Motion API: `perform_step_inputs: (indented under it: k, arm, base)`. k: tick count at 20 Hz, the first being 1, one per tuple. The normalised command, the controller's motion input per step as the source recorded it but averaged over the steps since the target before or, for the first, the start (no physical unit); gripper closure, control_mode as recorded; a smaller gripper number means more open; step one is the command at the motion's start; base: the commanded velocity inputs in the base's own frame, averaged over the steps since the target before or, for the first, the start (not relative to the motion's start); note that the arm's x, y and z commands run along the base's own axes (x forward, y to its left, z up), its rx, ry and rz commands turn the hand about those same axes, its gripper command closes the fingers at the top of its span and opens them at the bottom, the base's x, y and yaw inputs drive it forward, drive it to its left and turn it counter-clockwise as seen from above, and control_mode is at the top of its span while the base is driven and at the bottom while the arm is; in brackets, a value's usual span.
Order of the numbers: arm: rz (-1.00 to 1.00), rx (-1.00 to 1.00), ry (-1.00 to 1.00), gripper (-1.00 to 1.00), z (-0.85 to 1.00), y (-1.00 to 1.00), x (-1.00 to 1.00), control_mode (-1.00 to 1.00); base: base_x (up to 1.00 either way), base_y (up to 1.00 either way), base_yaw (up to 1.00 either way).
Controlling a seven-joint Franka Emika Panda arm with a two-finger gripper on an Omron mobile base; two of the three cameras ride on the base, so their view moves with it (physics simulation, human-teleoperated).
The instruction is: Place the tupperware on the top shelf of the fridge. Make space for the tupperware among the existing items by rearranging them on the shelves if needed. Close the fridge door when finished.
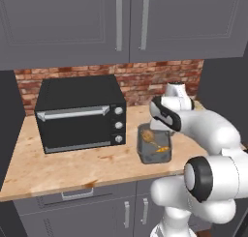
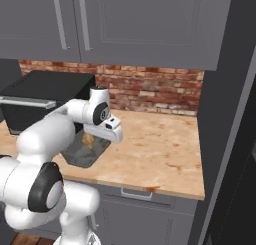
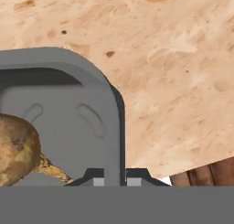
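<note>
- A white robot arm reaches down over a grey tupperware (image 1: pixel 154 145) lying on the wooden worktop (image 1: pixel 72 163), just right of a black toaster oven (image 1: pixel 80 114) and in front of a brick wall (image 2: pixel 150 89).
- In the hand view, the fingers (image 3: pixel 114 176) are pinched close together on the container's right-hand rim, one tip inside the wall and one outside: closed on the tupperware's edge.
- Likely trouble: a one-sided hold on a thin rim can let the tray swing or tip once lifted, and the browned food (image 3: pixel 16 152) inside would slide toward the low end or spill.
- A second risk, as a judgement: the hold sits near a rounded corner, so the rim may slip out of the fingers on the carry toward the dark fridge (image 2: pixel 235 139) at the right.
- The tupperware lies flat and open side up; its long axis runs from the worktop's front edge back toward the brick wall, slightly skewed, with the near short end pointing at the robot.
</note>
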Motion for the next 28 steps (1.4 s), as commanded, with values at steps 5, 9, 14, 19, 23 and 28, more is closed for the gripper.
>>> perform_step_inputs:
  k: [5,9,14,19,23,28]
  arm:
    - [-0.37,0.01,-0.21,1.00,0.27,-0.44,-1.00,-1.00]
    - [-0.33,0.08,-0.16,1.00,0.93,-0.08,-0.80,-1.00]
    - [-0.24,0.15,-0.11,1.00,1.00,-0.05,-0.54,-1.00]
    - [-0.06,0.10,-0.09,1.00,1.00,0.00,-0.67,-1.00]
    - [0.00,0.03,0.00,1.00,0.99,0.00,-0.53,-1.00]
    - [0.07,0.00,0.00,1.00,0.74,0.08,-0.21,-1.00]
  base:
    - [0.00,0.00,0.00]
    - [0.00,0.00,0.00]
    - [0.00,0.00,0.00]
    - [0.00,0.00,0.00]
    - [0.00,0.00,0.00]
    - [0.00,0.00,0.00]
